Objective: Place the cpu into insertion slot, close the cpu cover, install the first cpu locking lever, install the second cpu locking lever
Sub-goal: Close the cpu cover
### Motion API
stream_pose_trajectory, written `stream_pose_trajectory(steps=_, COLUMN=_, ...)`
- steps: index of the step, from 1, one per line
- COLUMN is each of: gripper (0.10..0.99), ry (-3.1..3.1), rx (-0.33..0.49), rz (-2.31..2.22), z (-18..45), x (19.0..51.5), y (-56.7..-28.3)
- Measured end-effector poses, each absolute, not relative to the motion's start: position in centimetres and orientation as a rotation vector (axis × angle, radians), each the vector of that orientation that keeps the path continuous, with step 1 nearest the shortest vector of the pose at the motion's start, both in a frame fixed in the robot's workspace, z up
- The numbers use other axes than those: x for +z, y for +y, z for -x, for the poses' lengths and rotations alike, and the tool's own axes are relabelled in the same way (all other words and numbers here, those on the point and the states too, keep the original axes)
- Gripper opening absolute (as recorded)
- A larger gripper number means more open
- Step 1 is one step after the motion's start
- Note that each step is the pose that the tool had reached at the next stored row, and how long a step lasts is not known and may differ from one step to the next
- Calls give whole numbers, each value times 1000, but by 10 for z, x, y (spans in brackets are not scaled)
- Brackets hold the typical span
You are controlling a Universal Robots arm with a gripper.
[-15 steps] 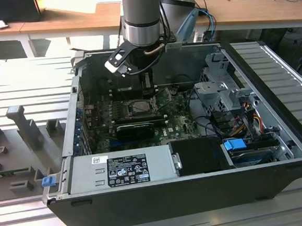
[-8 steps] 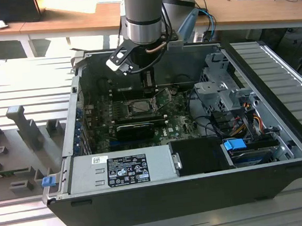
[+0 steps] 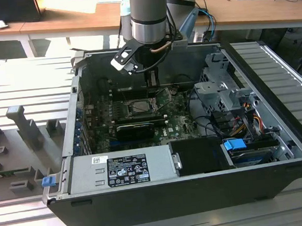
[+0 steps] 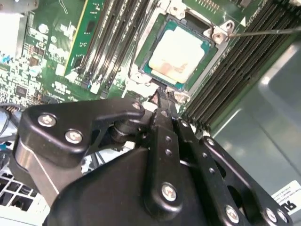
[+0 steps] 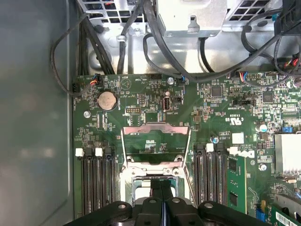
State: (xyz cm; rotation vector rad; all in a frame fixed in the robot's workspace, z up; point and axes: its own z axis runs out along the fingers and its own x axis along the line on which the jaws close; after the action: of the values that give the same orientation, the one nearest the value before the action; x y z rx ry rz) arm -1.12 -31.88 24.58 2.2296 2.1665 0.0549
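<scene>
A: One tool (image 4: pixel 162 98), closed tight, nothing seen in its grip, tips at the socket edge.
B: One cpu (image 4: pixel 181 55) seated in the insertion slot (image 4: pixel 136 77); one cpu cover (image 5: pixel 156 128) standing open.

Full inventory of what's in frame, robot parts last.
open black computer case: 1, black, on grey slatted metal table
green circuit board: 1, green, case floor
flat square silver-topped cpu: 1, pale silver, seated in the insertion slot
dark-metal frame cpu cover: 1, dark grey, swung open beside the slot
thin wire locking levers: 2, silver, one on each side of the socket
long black memory slots: two banks, black, flanking the slot
round coin cell: 1, silver, on the board
labelled power supply box: 1, grey, case edge
gripper: 1, black, shut, tips by the slot's edge
</scene>
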Motion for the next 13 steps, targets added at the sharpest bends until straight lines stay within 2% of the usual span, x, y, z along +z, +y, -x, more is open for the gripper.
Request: stream_pose_trajectory(steps=13, gripper=106, ry=2166, rx=53, rz=-2229, z=2, x=257, y=-319)
